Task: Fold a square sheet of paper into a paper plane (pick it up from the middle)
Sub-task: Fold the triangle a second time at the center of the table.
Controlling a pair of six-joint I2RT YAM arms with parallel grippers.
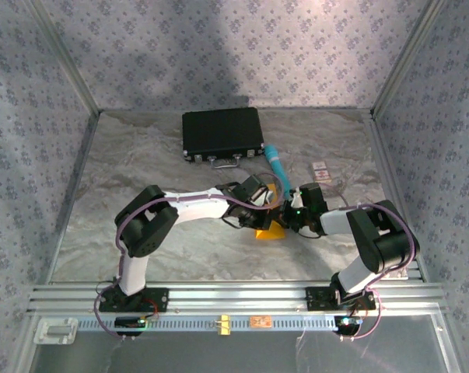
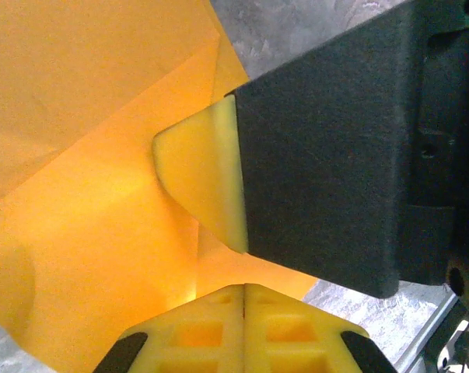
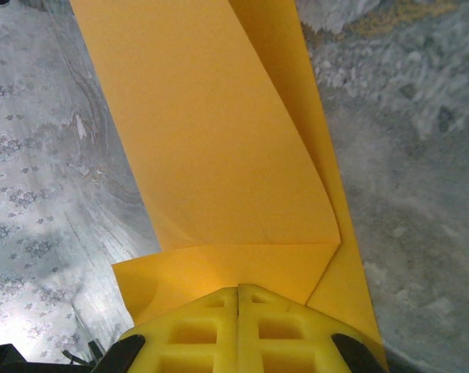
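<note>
The orange-yellow sheet of paper (image 1: 270, 231) lies on the table between the two arms, folded over in layers (image 3: 218, 155) with a crease across it. Both grippers cover much of its outline, so I cannot make out a paper plane shape. My left gripper (image 2: 244, 289) is shut, its tips resting on the paper (image 2: 78, 233). My right gripper (image 3: 238, 289) is also shut, its tips down on the paper just behind the crease. In the left wrist view, one yellow finger (image 2: 199, 175) of the right gripper presses the paper close ahead. From above, the left gripper (image 1: 268, 207) and right gripper (image 1: 285, 217) nearly touch.
A black case (image 1: 222, 134) lies at the back of the marbled table (image 1: 141, 171). A teal pen-like tube (image 1: 274, 163) lies just behind the grippers, with a small card (image 1: 320, 169) to its right. Patterned walls enclose the table.
</note>
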